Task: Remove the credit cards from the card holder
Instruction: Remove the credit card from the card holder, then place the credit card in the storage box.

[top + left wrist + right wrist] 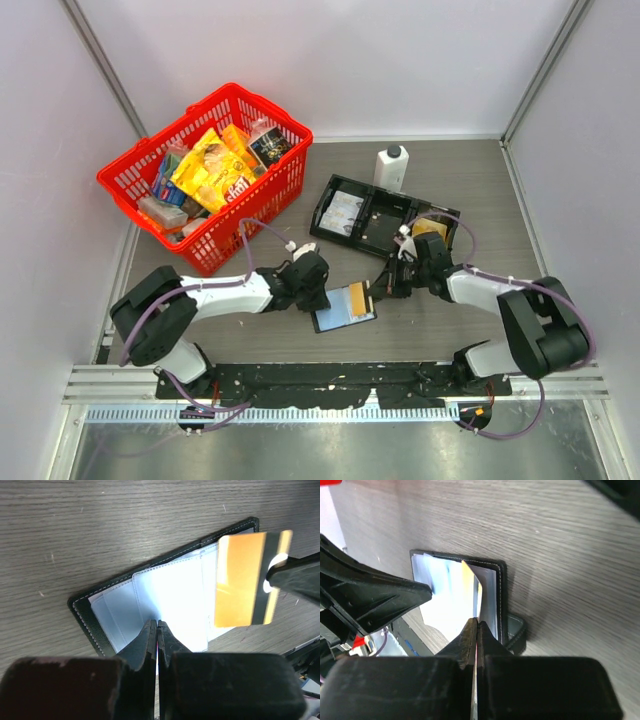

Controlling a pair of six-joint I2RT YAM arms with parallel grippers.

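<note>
Checking the card holder (340, 318): found lying open on the wood-grain surface (250, 340), near the front edge between the two arms, with pale blue inner faces up and a black stitched border. Noted the left hand (157, 626) closed, fingertips together and set down on the inner pocket near the fold. Could not tell whether any pocket film is pinched between them. Noted the right hand (476, 623) clamped tight on a golden-yellow credit card (239, 580), dark stripe along one side, held tilted over the holder's right leaf. Could not tell whether the card's lower edge sits in a pocket or clear of it; seen edge-on from the right wrist. Could not make out further cards through the glare on the pockets. Could read nothing on the card face. Saw the snap tab (517, 636) at the holder's outer edge. Recorded farther back a black tray (378, 222), a white bottle (391, 167) and a red basket (271, 110) of packets, with labels too small to read.
</note>
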